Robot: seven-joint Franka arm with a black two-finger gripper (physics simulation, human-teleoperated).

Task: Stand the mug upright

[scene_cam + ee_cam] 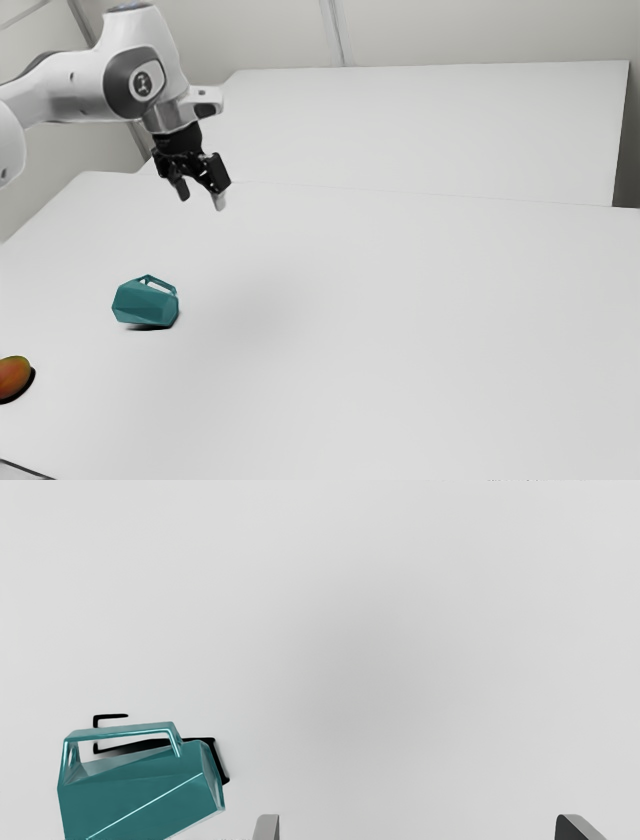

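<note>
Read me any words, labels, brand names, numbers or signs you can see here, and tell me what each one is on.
No readable words, brands or numbers show.
Round pale emblem on the arm's dark joint cap: too small to make out any lettering.
Teal mug: no text on the sides that show.
Orange fruit: no label visible.

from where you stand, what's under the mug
The teal mug lies on its side on the white tabletop; a dark shadow shows beside it. The spot beneath its body is covered.
</note>
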